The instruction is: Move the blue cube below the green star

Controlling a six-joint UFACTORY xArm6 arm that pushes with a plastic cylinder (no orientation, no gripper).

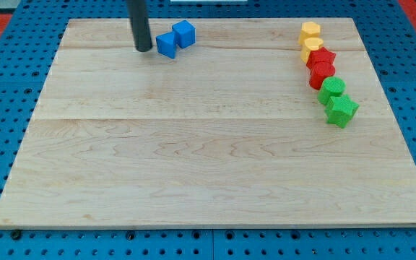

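Two blue blocks touch each other near the view's top, left of centre. The upper right one [183, 33] looks like a cube; the shape of the lower left one [166, 45] is unclear. My tip [144, 50] rests on the board just left of the lower left blue block, close to or touching it. At the view's right, the lowest block in a column is a green block [342, 110] that looks like a star. It is far from the blue blocks.
The column at the right runs downward: two yellow blocks [310, 30] [311, 48], two red blocks [323, 58] [321, 74], then a rounded green block [331, 89] above the star. The wooden board [193, 159] lies on a blue pegboard table.
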